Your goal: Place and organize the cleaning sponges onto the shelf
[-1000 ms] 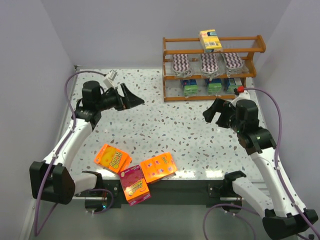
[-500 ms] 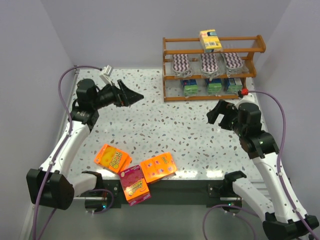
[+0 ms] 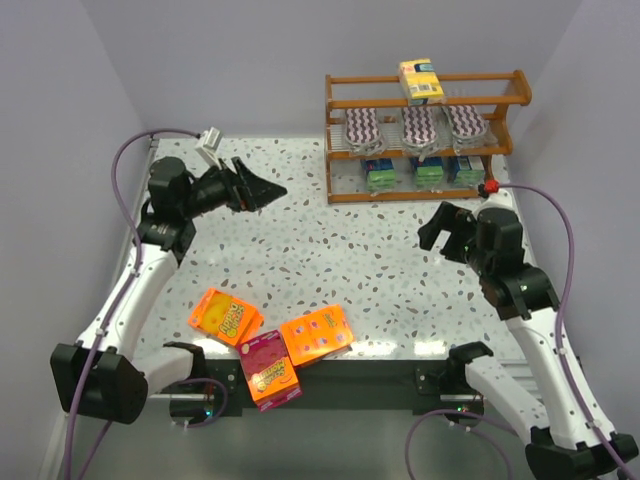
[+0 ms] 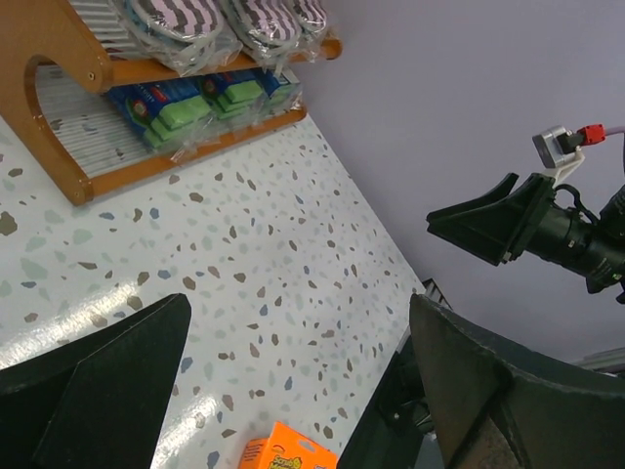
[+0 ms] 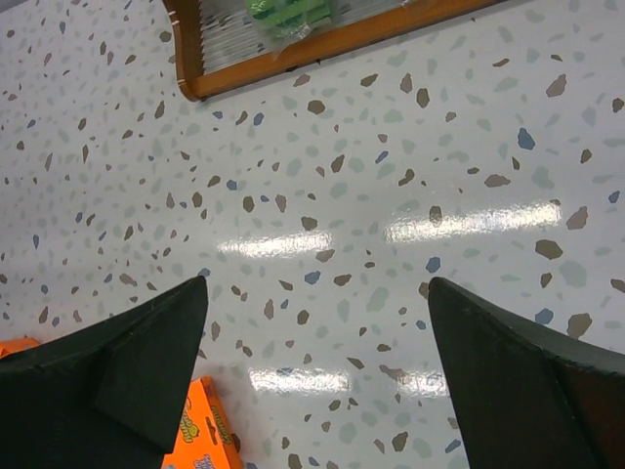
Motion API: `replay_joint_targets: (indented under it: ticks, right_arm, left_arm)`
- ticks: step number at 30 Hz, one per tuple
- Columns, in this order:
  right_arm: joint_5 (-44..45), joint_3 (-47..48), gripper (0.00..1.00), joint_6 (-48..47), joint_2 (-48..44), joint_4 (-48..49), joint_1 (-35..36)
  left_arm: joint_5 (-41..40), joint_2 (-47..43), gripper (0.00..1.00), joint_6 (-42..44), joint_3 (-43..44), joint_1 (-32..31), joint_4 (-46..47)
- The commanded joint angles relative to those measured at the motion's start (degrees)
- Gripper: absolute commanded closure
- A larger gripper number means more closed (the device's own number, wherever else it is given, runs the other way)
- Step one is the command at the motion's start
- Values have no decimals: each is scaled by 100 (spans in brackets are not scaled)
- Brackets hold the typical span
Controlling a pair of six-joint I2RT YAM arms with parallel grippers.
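The shelf (image 3: 424, 143) stands at the far right of the table. On its top tier lies a yellow block (image 3: 421, 82), on the middle tier three zigzag oval pads (image 3: 420, 127), on the bottom tier blue-and-green blocks (image 3: 428, 172). Three orange boxes (image 3: 268, 345) lie at the near left edge. My left gripper (image 3: 268, 188) hovers open and empty left of the shelf. My right gripper (image 3: 432, 225) hangs open and empty in front of the shelf. In the left wrist view, the shelf (image 4: 59, 117), the pads (image 4: 176, 24), the blocks (image 4: 176, 103) and my gripper (image 4: 298, 313) show. In the right wrist view, the shelf's bottom rail (image 5: 322, 44) lies ahead of my gripper (image 5: 317, 288).
Grey walls close in the speckled table (image 3: 330, 260) at the back and on both sides. One orange box (image 5: 200, 430) shows beside my right gripper's left finger, another orange box (image 4: 288, 454) at the bottom of the left wrist view. Purple cables loop off both arms.
My left arm has risen slightly. My right arm has shifted a little to the right. Both grippers stay open, and nothing on the table or shelf has moved.
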Motion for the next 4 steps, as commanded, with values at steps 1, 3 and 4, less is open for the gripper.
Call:
replay_joint_targets:
  ticks: [1, 3, 4]
  right_arm:
    - [276, 8, 2, -81, -112, -24, -15]
    - [382, 17, 2, -46, -121, -33, -15]
    - [521, 0, 2, -20, -103, -25, -15]
  left_arm:
    - [64, -114, 0, -31, 356, 47, 334]
    - [12, -105, 0, 74, 479, 56, 176]
    - [-41, -122, 0, 135, 488, 47, 193]
